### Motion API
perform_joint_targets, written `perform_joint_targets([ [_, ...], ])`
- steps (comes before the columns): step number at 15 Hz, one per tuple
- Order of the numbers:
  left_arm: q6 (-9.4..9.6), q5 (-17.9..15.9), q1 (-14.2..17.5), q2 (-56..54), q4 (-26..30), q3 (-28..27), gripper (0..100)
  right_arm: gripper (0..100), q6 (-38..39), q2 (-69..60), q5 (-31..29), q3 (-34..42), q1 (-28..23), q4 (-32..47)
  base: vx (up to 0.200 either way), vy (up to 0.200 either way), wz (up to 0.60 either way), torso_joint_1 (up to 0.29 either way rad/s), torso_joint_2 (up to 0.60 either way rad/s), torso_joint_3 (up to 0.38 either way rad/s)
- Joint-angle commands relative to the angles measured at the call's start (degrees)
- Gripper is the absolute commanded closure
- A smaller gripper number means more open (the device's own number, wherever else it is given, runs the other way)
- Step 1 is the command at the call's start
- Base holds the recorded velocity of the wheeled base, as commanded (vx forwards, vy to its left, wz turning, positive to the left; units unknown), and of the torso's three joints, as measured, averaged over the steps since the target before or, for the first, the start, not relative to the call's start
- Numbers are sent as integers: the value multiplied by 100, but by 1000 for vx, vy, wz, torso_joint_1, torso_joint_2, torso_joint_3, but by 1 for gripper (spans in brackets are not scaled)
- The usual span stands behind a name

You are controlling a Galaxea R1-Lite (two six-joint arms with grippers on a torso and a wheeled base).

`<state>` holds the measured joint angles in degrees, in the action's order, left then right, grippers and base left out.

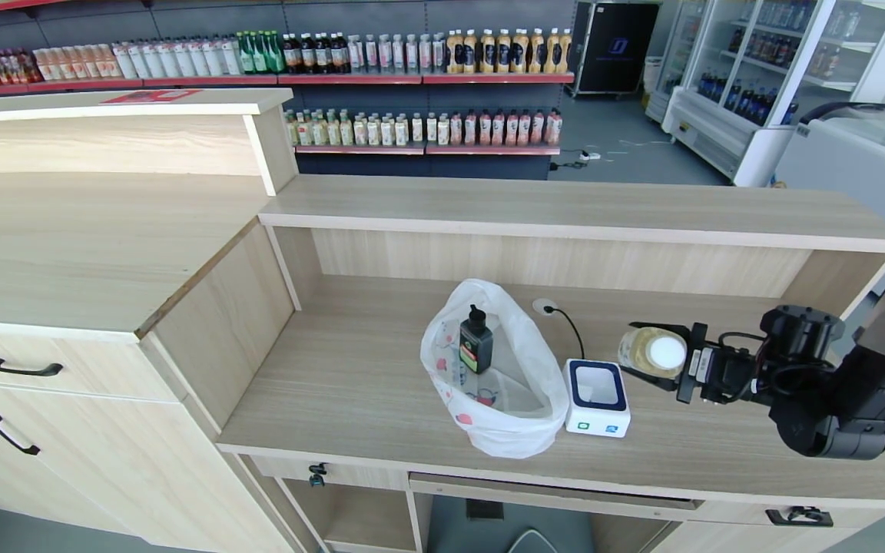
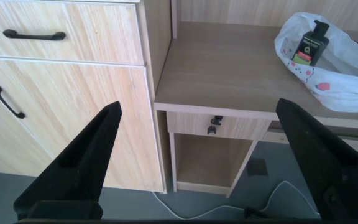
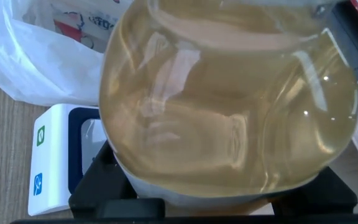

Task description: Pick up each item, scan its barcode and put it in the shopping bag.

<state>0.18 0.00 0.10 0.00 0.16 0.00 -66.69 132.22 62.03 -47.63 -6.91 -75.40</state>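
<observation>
High in front of the drawers (image 2: 61, 37), the left pincer (image 2: 197, 103) is released, its fingers wide apart. Near the middle of the table (image 1: 350, 384) stands the white bag (image 1: 504, 438), mouth open, with a black pump bottle (image 1: 475, 342) inside, and the scanner (image 1: 597, 398) sits just beside it on the right. Right of the scanner, the right pincer (image 1: 646, 353) is clenched on a jar (image 1: 667, 352) of yellow liquid, its white cap showing.

Two bottles (image 1: 475, 342) (image 1: 651, 352), one bag (image 1: 505, 438) — one scanner (image 1: 597, 399)
</observation>
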Motion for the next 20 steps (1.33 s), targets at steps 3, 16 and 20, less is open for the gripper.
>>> perform_joint_targets([
  [3, -1, 0, -1, 9, 2, 0, 0, 100, 7, 137, 3, -124, 58, -1, 0, 0, 0, 0, 0, 0],
  [16, -1, 0, -1, 9, 2, 0, 0, 100, 166, 454, 3, -519, 304, -1, 0, 0, 0, 0, 0, 0],
  [20, -1, 0, -1, 9, 2, 0, 0, 100, 166, 524, 3, -546, 357, -1, 0, 0, 0, 0, 0, 0],
])
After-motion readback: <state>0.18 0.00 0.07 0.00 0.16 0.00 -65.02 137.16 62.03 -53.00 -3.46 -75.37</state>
